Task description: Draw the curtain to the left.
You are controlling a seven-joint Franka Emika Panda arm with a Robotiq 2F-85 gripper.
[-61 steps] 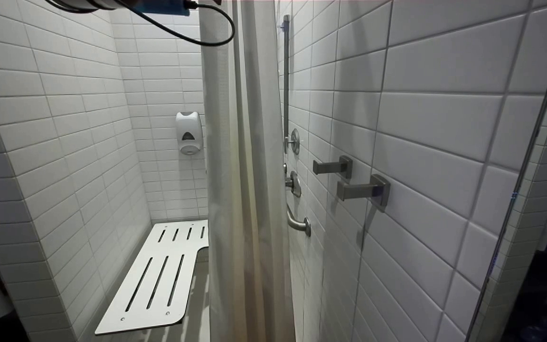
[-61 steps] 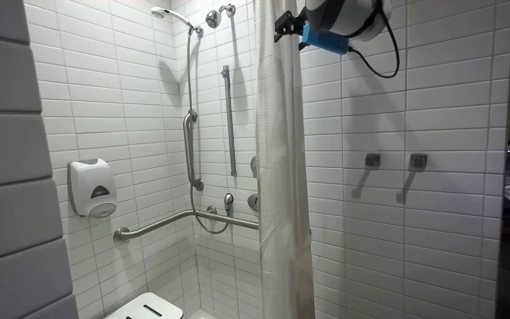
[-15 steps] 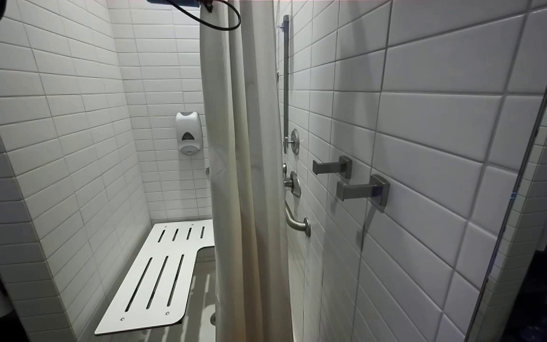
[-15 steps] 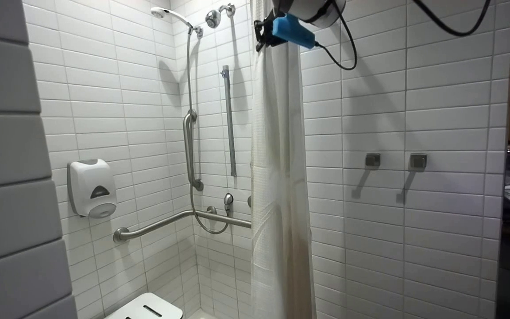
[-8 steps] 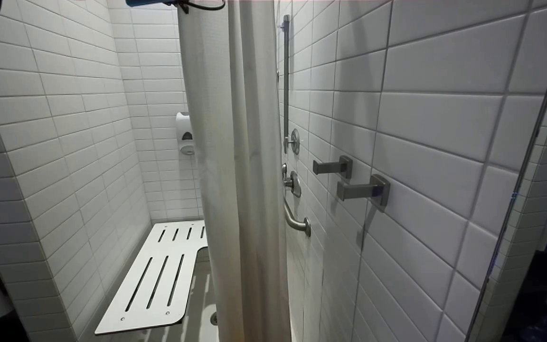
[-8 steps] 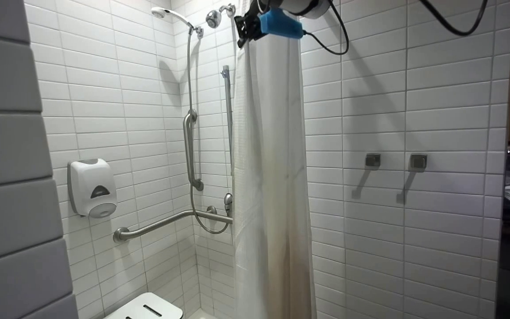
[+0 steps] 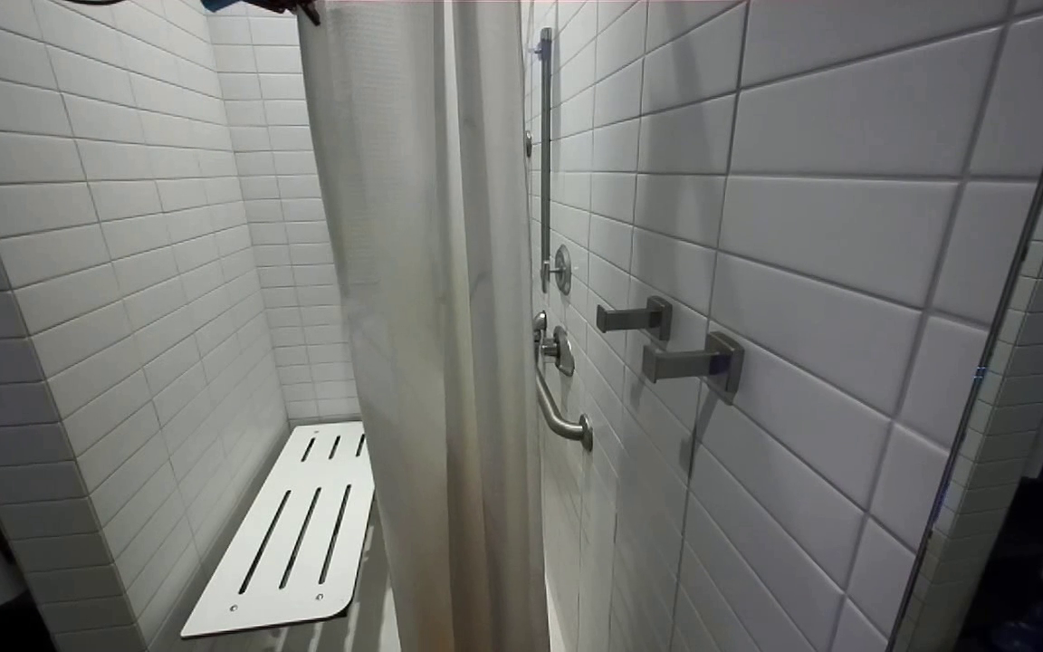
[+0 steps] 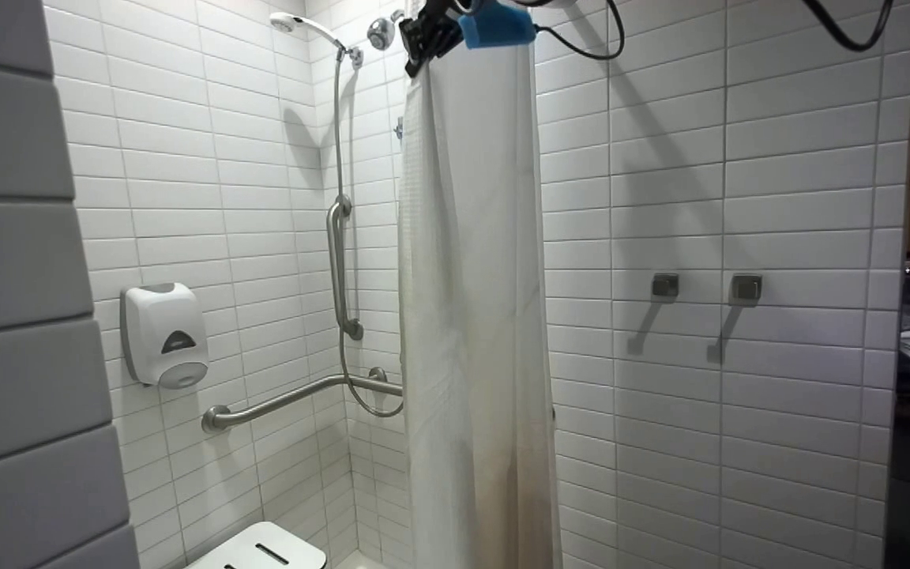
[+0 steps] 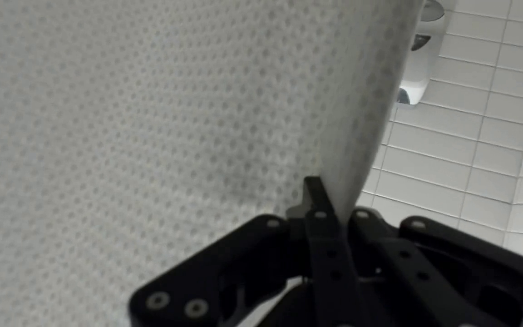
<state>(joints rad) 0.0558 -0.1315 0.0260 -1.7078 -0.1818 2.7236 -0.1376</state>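
Note:
The off-white curtain (image 7: 422, 317) hangs in soft vertical folds, and its left edge slants up to my gripper at the top of the picture. In another exterior view the curtain (image 8: 471, 316) stretches from the gripper (image 8: 414, 59) on its upper left edge rightward to the tiled wall. The wrist view has the dotted curtain fabric (image 9: 175, 113) filling the left side. Its edge narrows down between the black fingers of my gripper (image 9: 341, 215), which are shut on it. The pinched part itself is hidden between the fingers.
A white slotted bench (image 7: 282, 543) runs along the left wall. On the tiles are two square metal hooks (image 7: 689, 362), a grab bar (image 8: 289, 401), a soap dispenser (image 8: 164, 336) and a hand shower (image 8: 287, 22). The arm's cable (image 8: 621, 39) hangs in a loop.
My gripper has moved left in both exterior views, pulling the curtain's edge along. The curtain is spread wider and now covers the soap dispenser in an exterior view. The grip stays shut.

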